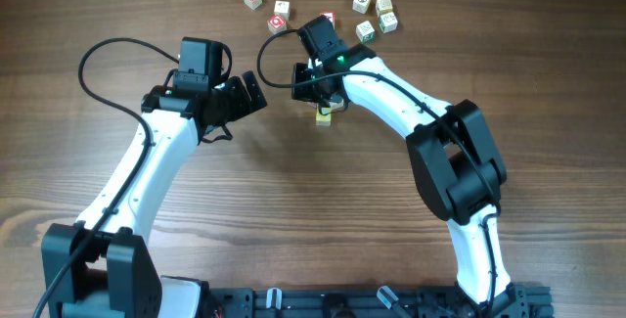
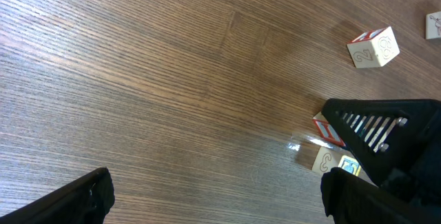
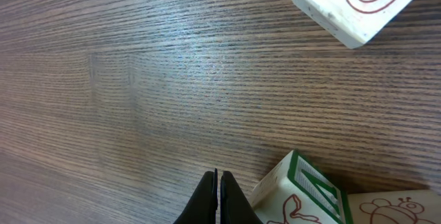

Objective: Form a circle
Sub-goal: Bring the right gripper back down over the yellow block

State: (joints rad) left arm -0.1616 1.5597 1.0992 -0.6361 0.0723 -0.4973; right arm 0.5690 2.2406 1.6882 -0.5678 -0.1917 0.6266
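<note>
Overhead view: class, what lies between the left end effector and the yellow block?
Only bare wooden table; the overhead view shows nothing between the left end effector and the yellow block.

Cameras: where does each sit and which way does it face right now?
Overhead: above the table, looking straight down; both arms and the blocks show.
Left wrist: low over the table, angled forward; open left gripper at the frame's bottom.
Right wrist: close above the table; shut right gripper, blocks beside it.
Shared: the yellow block by the right gripper shows overhead and from the left wrist.

White arms (image 1: 147,166), black joints — looping black cables (image 1: 108,46)
</note>
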